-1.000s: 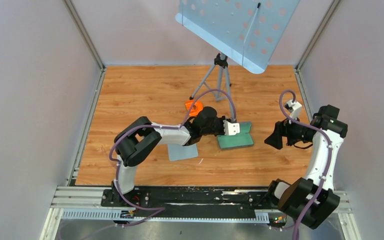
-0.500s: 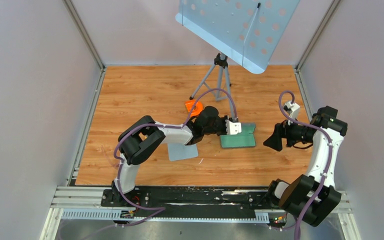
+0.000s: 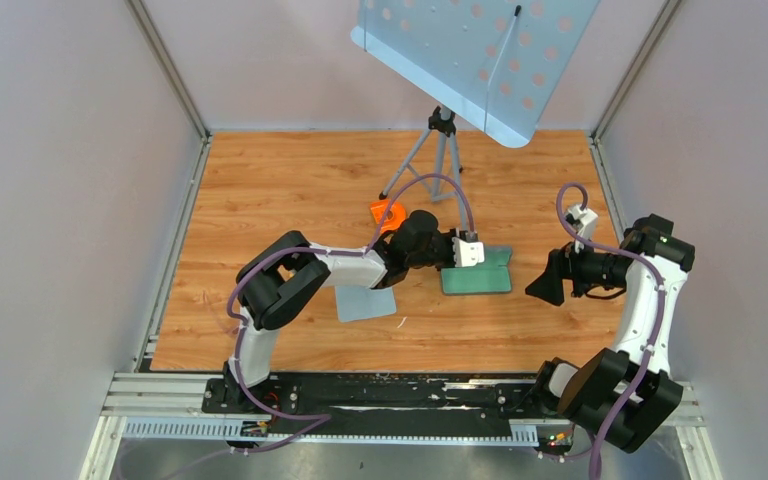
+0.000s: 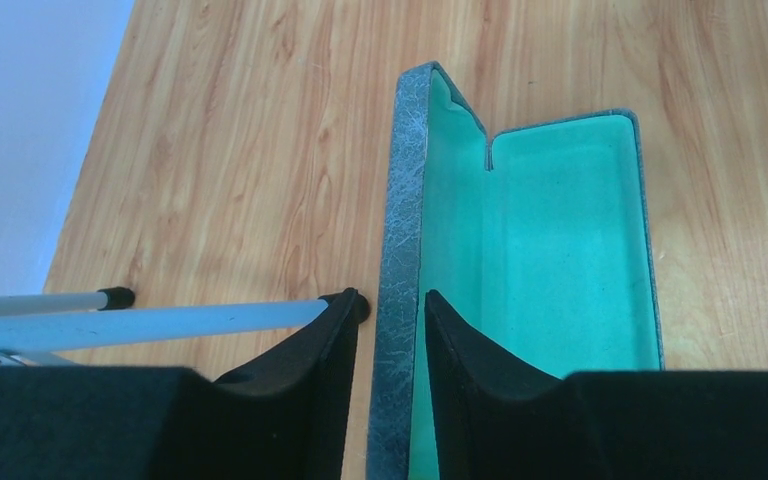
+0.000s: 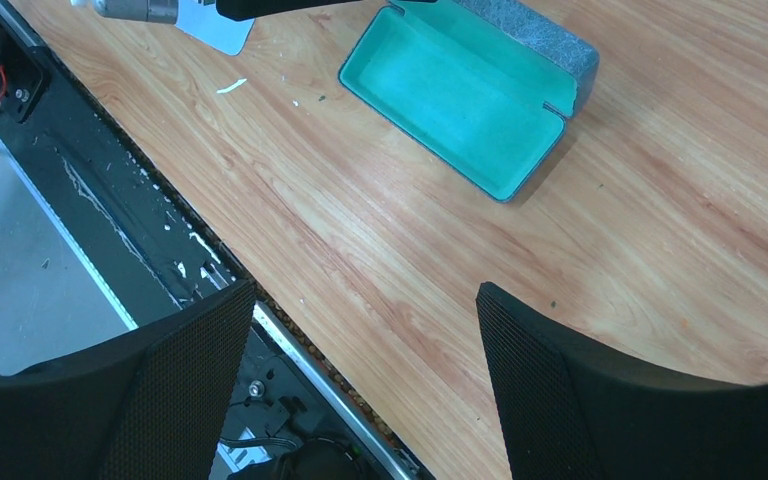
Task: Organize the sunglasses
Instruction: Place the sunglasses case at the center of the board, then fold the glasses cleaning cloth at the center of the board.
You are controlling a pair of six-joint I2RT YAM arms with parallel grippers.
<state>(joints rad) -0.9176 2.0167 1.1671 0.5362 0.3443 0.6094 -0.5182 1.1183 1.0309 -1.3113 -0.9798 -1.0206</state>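
Wooden tabletop (image 3: 280, 180), top view: we are seeing the grey case (image 3: 480, 277) lying open between the middle and the right edge, green lining showing. The blue-grey cloth (image 3: 365, 303) is lying to its left, nearer the near edge. We are not finding the sunglasses anywhere; too faint or hidden under the left arm, we cannot tell. The left pincer (image 3: 468, 255) is sitting at the case's lid, and the right pincer (image 3: 545, 285) is hanging to the case's right, apart from it.

Left wrist view: the fingers are straddling the raised lid narrowly parted, the inner one touching the lining, with a sliver of gap showing on the outer side. We are judging it is not pinching. A tripod leg (image 4: 160, 322) is lying just beside. The case is empty.

Right wrist view: the fingers are standing spread wide, holding nothing, over wood near the near edge.

We are judging the case is opened and the glasses are not in. Fetching, placing and closing are left.
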